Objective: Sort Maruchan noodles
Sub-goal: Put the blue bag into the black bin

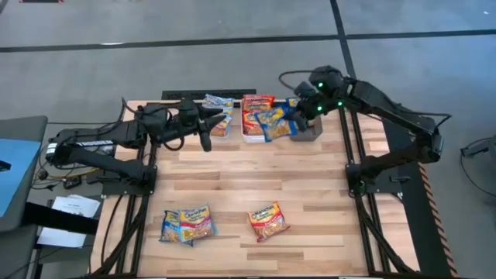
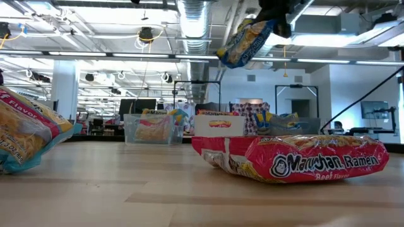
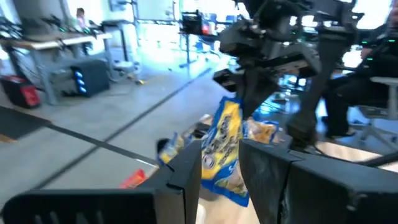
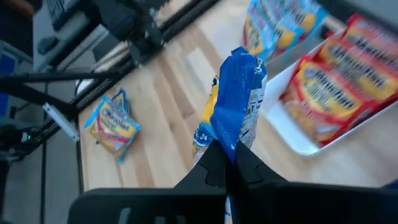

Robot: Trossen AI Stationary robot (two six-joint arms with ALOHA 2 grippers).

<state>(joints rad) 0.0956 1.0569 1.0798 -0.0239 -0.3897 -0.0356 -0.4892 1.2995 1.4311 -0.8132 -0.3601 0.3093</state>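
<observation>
Right gripper [image 4: 227,163] is clamped on a blue-trimmed ramen packet [image 4: 235,99], held above the white bin [image 1: 256,138]. Left gripper [image 1: 208,139], fingers parted and empty, hovers beside the clear bin [image 2: 149,129].

I see the wooden tabletop [image 1: 256,182] carrying three bins along its far edge: clear bin [image 1: 219,124], white bin [image 1: 253,128], grey bin [image 1: 308,130]. Near the front edge lie blue-trimmed ramen packets [image 1: 187,225] and a red one [image 1: 268,220].
</observation>
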